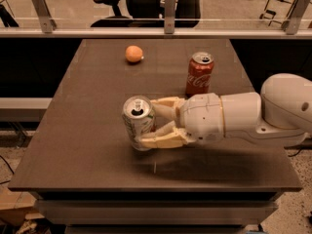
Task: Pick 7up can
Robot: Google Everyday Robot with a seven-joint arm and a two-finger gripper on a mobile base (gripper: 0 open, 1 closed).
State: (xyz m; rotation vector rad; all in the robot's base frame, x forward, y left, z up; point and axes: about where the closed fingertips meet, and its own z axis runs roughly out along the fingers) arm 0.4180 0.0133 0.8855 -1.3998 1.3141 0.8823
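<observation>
The 7up can (138,122), silvery-white and pale green with a silver top, sits upright in my gripper (145,123), near the middle of the dark table (87,150). It appears lifted a little above the surface. The two cream fingers close on its sides, one behind and one in front (158,139). My white arm reaches in from the right.
A red Coca-Cola can (199,73) stands upright behind the gripper, to its right. An orange (134,54) lies at the far side of the table. A glass railing with metal posts and office chairs are beyond the far edge.
</observation>
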